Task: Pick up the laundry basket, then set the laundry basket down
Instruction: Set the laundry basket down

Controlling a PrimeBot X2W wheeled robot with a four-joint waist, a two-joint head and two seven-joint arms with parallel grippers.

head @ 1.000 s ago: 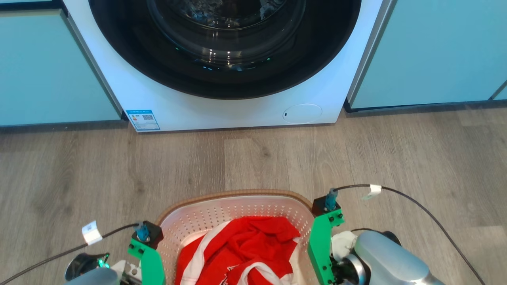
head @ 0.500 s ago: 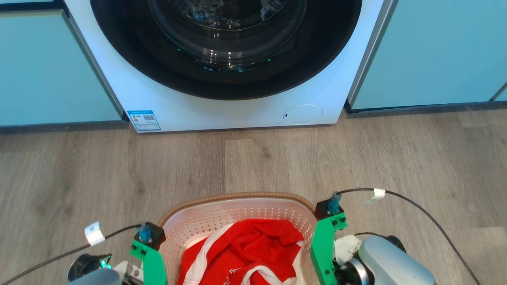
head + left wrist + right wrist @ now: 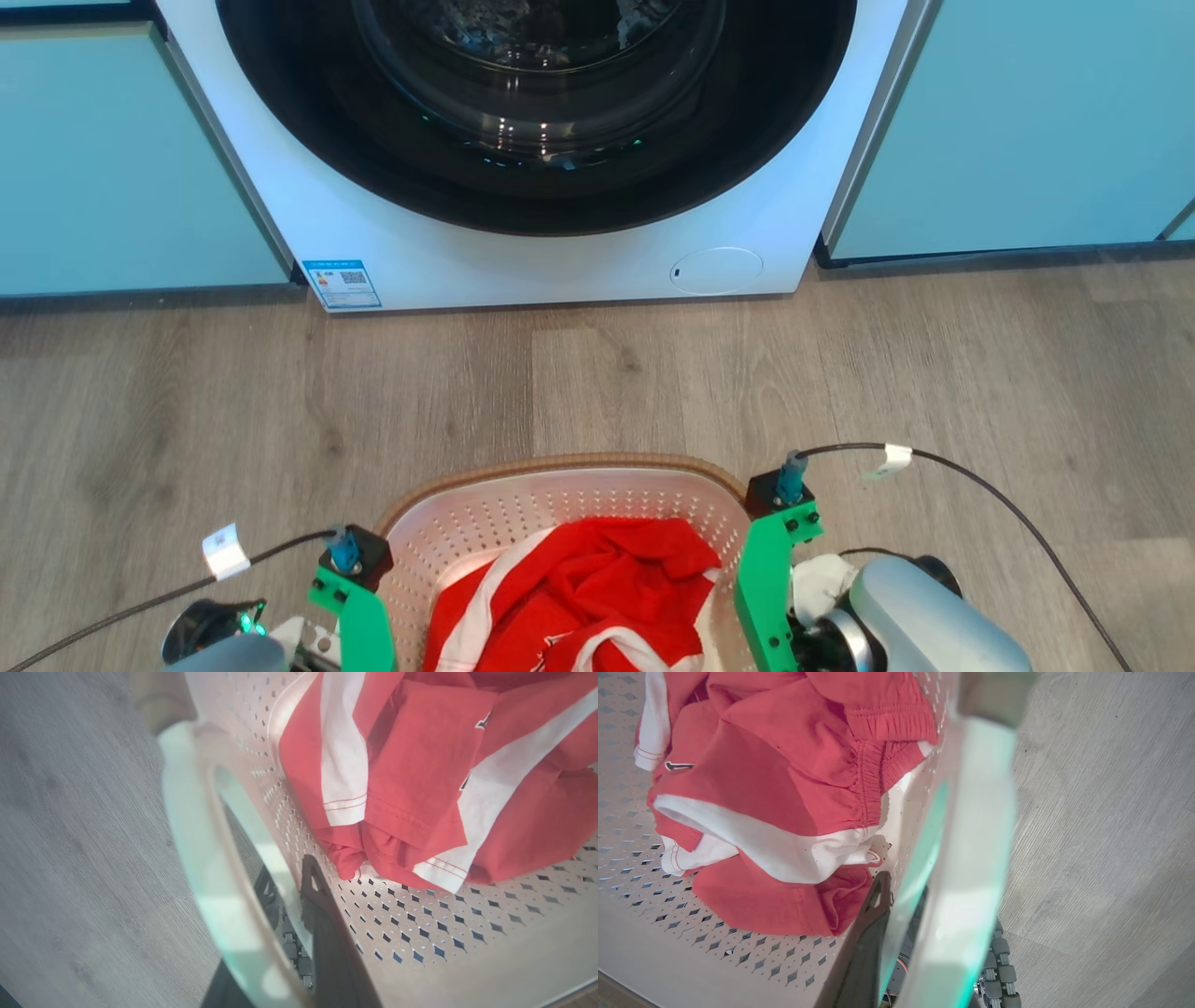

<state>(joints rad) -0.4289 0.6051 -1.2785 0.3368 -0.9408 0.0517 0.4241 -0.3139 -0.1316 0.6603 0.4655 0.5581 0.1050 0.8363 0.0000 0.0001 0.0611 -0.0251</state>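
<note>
The laundry basket (image 3: 560, 490), white and perforated with a brown rim, lies at the bottom middle of the head view. It holds red and white clothes (image 3: 597, 588). My left gripper (image 3: 287, 879) is shut on the basket's left wall under the white handle (image 3: 196, 826). One dark finger (image 3: 322, 914) is inside and the other is outside. My right gripper (image 3: 901, 893) is shut on the right wall by the other handle (image 3: 976, 849), with its inner finger (image 3: 871, 924) against the clothes. I cannot tell whether the basket rests on the floor.
A white washer (image 3: 523, 261) with a dark round door (image 3: 532, 103) stands straight ahead between pale blue cabinets (image 3: 112, 159). Bare grey wood floor (image 3: 597, 373) stretches between the washer and the basket. Black cables (image 3: 1008, 513) arc from both wrists.
The basket and both wrists have slipped a little toward the bottom of the head view. The washer has shifted slightly right, so the camera has moved a bit too.
</note>
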